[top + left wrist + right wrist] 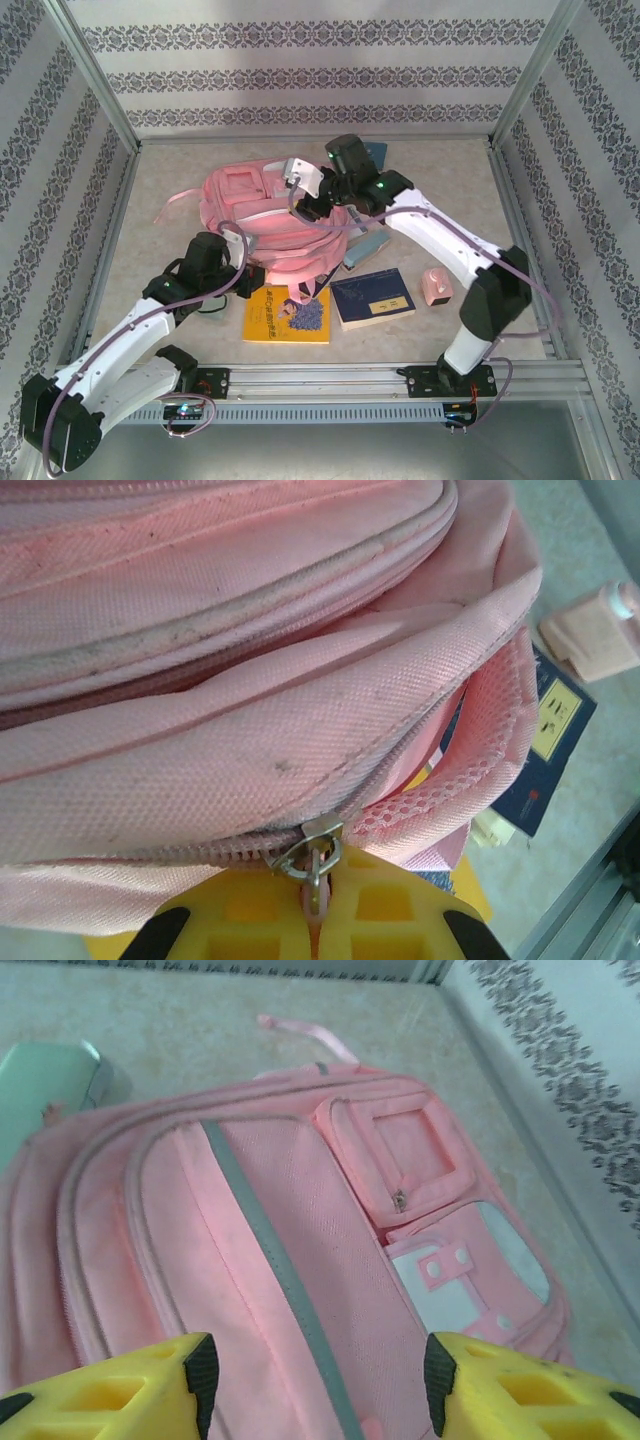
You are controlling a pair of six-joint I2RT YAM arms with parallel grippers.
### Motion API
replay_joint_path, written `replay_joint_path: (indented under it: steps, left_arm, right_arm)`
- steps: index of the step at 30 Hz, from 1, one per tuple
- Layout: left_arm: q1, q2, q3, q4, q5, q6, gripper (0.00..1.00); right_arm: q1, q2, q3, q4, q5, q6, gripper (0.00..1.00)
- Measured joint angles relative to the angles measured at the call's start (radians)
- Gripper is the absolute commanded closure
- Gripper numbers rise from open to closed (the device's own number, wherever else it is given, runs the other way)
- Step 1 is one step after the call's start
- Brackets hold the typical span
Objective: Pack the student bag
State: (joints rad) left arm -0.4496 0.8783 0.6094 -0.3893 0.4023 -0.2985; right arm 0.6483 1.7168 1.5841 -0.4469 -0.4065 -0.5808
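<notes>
**Fig.** Student bag (262, 205) lies flat at mid-table (450, 190), front pockets up, between the 2 arms. The left gripper (316, 908) is seen at the bag's near edge, jaws pinched together on the zip pull (308, 852) of a main zip. The right gripper (315, 1385) is poised over the front panel, jaws wide apart, nothing gripped. The bag is judged soft, limp and light; fabric is expected to fold and drag if pinched. Hold is best taken at the zip pull, strap or seam, w/ the 2nd gripper pinning the panel. Yellow book (288, 315) and blue book (372, 297) lie nearby.
</notes>
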Motion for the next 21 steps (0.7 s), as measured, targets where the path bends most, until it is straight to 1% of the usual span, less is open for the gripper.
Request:
replay_joint_path:
  steps: [6,12,15,18,21]
  left_arm:
    - [0.0,-0.051,0.0,-0.095,-0.015,0.054,1.0]
    - [0.006,-0.056,0.0,-0.146,-0.022,0.089,1.0]
    - [0.007,-0.055,0.0,-0.15,-0.023,0.096,1.0]
    - [0.013,-0.052,0.0,-0.151,-0.023,0.108,1.0]
    - [0.02,-0.052,0.0,-0.156,-0.023,0.114,1.0]
  right_arm:
    - [-0.024,0.196,0.146,-0.113,-0.171,-0.042,0.38]
    - [-0.037,0.322,0.233,-0.164,-0.341,-0.002,0.39]
    - [-0.035,0.349,0.238,-0.17,-0.398,0.029,0.39]
    - [-0.023,0.368,0.238,-0.174,-0.423,0.045,0.4]
    - [-0.005,0.387,0.238,-0.174,-0.432,0.06,0.44]
